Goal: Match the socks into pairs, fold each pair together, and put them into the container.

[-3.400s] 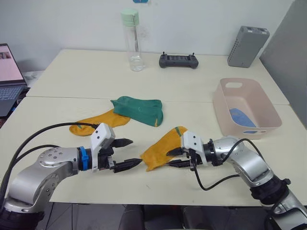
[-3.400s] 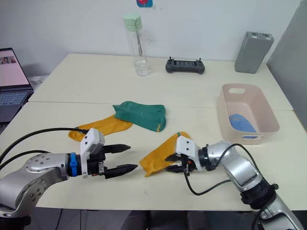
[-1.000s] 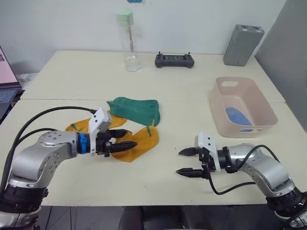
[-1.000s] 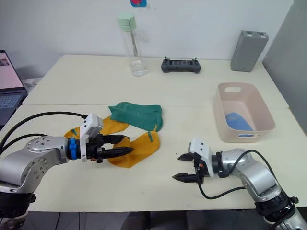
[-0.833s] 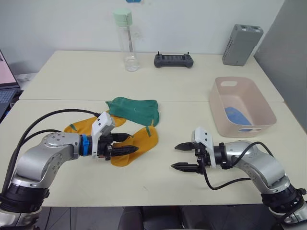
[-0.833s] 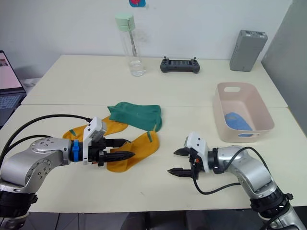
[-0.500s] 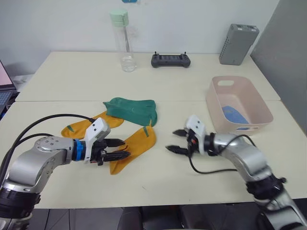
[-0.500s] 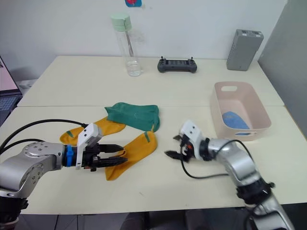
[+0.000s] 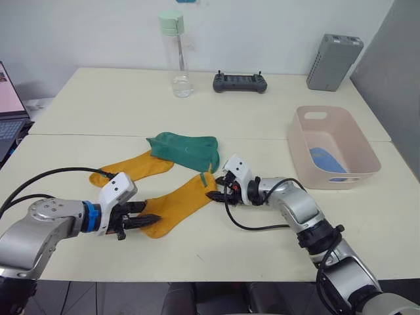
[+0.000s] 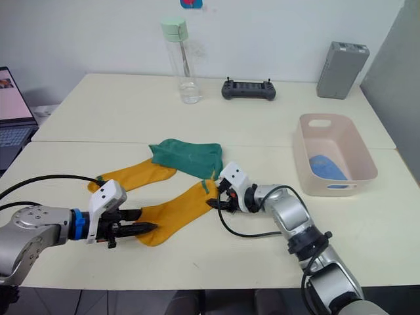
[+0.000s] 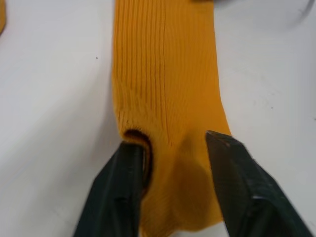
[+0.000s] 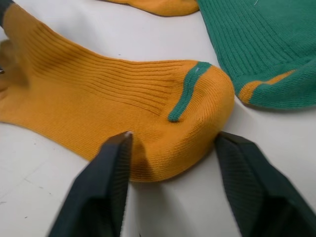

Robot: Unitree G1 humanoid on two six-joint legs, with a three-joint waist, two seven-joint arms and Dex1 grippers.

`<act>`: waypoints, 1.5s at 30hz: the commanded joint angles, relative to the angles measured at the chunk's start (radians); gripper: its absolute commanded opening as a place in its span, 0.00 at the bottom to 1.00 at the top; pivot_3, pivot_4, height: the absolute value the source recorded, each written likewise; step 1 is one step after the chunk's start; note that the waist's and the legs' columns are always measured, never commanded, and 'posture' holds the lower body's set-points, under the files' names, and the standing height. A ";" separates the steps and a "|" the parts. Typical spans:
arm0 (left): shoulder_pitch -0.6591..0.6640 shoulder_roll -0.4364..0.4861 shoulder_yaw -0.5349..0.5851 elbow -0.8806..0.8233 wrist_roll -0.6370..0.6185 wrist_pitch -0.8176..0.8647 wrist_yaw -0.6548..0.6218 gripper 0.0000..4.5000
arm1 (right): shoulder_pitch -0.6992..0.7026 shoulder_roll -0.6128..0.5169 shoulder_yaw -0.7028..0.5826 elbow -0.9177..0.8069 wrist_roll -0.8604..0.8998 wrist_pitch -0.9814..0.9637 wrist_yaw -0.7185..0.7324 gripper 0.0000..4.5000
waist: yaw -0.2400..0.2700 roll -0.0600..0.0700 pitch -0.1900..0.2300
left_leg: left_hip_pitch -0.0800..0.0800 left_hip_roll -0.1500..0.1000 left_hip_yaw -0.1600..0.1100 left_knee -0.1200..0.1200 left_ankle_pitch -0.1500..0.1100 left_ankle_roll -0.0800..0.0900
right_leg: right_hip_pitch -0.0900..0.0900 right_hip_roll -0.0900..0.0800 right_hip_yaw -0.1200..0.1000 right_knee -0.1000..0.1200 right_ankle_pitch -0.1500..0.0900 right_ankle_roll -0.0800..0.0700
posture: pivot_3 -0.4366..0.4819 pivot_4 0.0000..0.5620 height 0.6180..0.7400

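Left eye view shows the pink container [image 9: 333, 146] well apart at right, while both the left gripper [image 9: 140, 219] and right gripper [image 9: 216, 189] straddle opposite ends of one mustard sock [image 9: 176, 203], fingers apart; uneven closing risks bunching it.

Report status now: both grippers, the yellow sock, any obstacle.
Left gripper and right gripper both open, one at each end of near yellow sock. Sock flat on table. Green socks lie close by its toe.

**Free room and obstacles**

Desk [image 9: 98, 105]: bare stretch between socks and container [image 9: 335, 146]; open front edge. Obstacles: bottle [image 9: 176, 52], controller [image 9: 239, 82], grey box [image 9: 333, 61] along far side; green socks [image 9: 187, 149] mid-desk; laptop [image 9: 6, 98] far left.
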 commanded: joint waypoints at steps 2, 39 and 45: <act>0.021 0.010 0.043 -0.028 -0.006 -0.013 -0.010 0.08 | -0.009 -0.018 -0.047 -0.044 0.020 0.000 0.021 0.22 | 0.001 0.000 0.000 | 0.000 0.000 0.000 0.000 0.000 0.000 | 0.000 0.000 0.000 0.000 0.000 0.000 | 0.48 0.27 1.00; 0.002 -0.332 -0.098 -0.243 -0.364 0.269 0.207 0.49 | -0.246 0.130 -0.012 0.292 -0.061 -0.228 0.218 0.60 | -0.007 -0.001 0.000 | 0.001 -0.001 -0.003 0.002 0.000 0.000 | 0.004 0.001 0.000 0.000 0.002 0.002 | 0.48 0.27 1.00; 0.126 -0.144 0.002 -0.245 -0.306 0.201 0.101 0.94 | -0.219 0.118 -0.050 0.199 -0.021 -0.177 0.219 0.85 | -0.005 -0.001 0.000 | 0.001 -0.001 -0.002 0.002 0.000 0.000 | 0.002 0.000 0.000 0.000 0.001 0.001 | 0.48 0.27 1.00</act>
